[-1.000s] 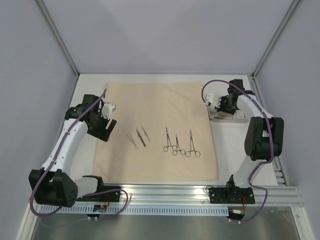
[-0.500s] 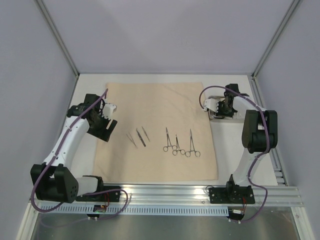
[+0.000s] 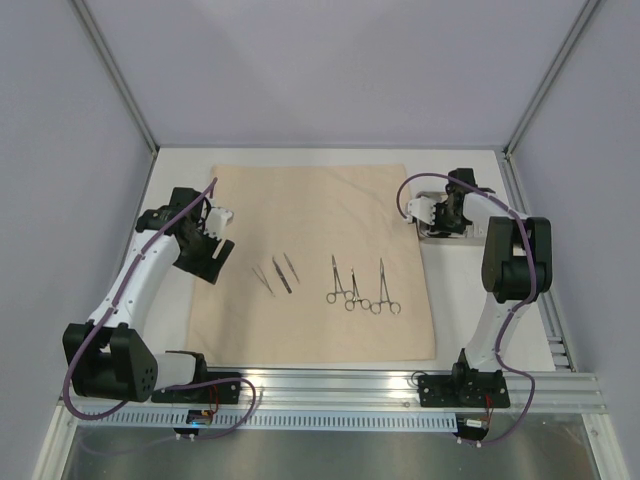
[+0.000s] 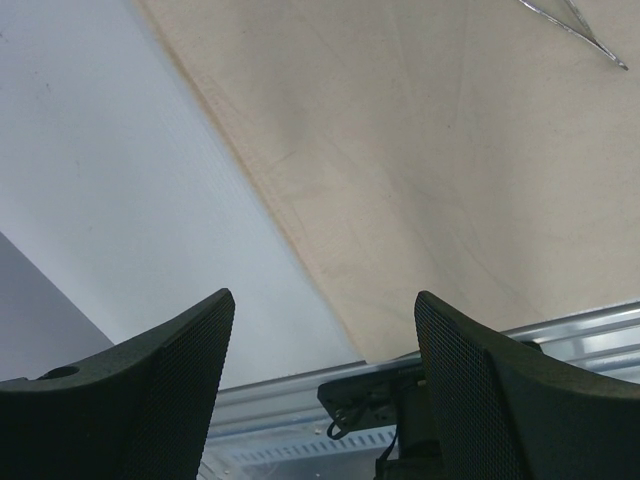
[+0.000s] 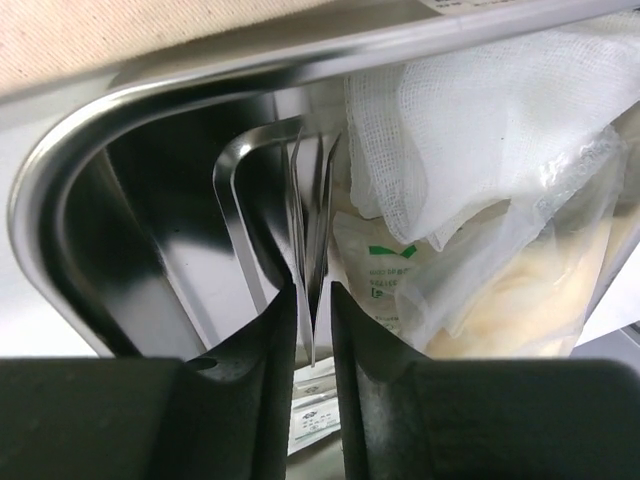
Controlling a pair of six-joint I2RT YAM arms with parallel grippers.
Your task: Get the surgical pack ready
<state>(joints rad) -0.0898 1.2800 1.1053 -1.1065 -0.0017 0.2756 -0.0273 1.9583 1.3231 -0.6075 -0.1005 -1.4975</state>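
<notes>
while poised in the tray point(image 5: 160, 200) just off the right edge of the cloth point(image 3: 320, 200): right claw point(image 5: 313, 295) astride tweezers point(image 5: 310, 220).
lengthwise straight ahead between barely parted jaws, pinched or loose impossible to tell; gauze point(image 5: 480, 100) and packets point(image 5: 385, 270) just right; left claw point(image 4: 322, 300) wide, empty, far off at the left edge.

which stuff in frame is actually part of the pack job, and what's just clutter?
Job:
- tan cloth
- three clamps
- three cloth tweezers
- steel tray, holding gauze, packets and tray tweezers

Not job:
- aluminium rail, a rig fixture
- no loose clutter visible
</notes>
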